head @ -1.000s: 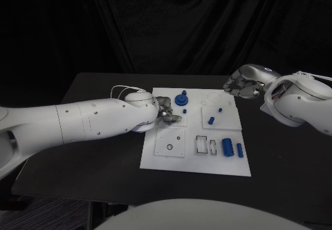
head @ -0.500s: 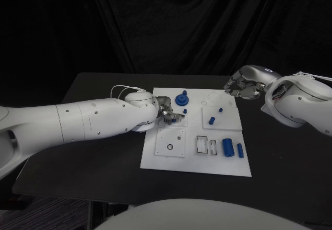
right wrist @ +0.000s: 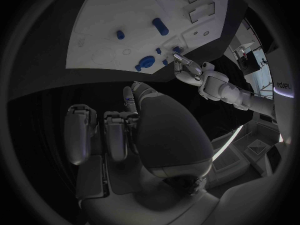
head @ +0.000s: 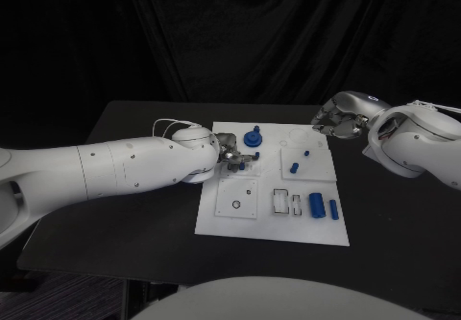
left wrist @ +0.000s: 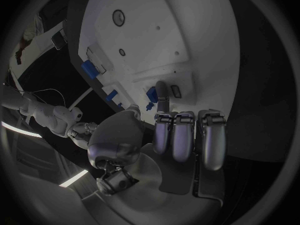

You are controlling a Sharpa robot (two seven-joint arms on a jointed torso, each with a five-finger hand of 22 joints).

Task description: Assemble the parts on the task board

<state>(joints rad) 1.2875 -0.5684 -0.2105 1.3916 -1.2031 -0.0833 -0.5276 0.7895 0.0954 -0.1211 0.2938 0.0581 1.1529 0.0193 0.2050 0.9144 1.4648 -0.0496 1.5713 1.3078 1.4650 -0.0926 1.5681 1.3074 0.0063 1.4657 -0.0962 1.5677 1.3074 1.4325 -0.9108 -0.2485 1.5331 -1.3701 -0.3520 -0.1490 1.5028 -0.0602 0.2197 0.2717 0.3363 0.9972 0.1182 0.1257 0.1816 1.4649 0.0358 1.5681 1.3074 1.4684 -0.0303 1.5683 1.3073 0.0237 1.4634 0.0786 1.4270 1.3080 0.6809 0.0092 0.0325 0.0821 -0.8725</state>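
- Two hands are in play. The left hand (head: pixel 230 155) is low over the board (head: pixel 219 225), at its far-left part; the right hand (head: pixel 336 121) hangs off the board's far-right corner, well apart from the parts.
- Left hand: a small blue peg (left wrist: pixel 150 94) sits at the tips of its fingers (left wrist: pixel 162 92), standing in a raised white block. It looks pinched there, though I cannot tell for sure whether it is gripped or merely touched.
- Right hand: fingers curled in, nothing in them.
- Other parts: a blue knob (head: pixel 252 139) stands at the far edge just beside the left hand; two short pegs (head: pixel 294 167) stand on the right block; two cylinders (head: pixel 315 201) lie near the right edge.
- Step in hand, as I judge it: setting the small peg into its seat on the far-left block.
- Next move calls for leaving the peg in its seat and moving the left hand away.
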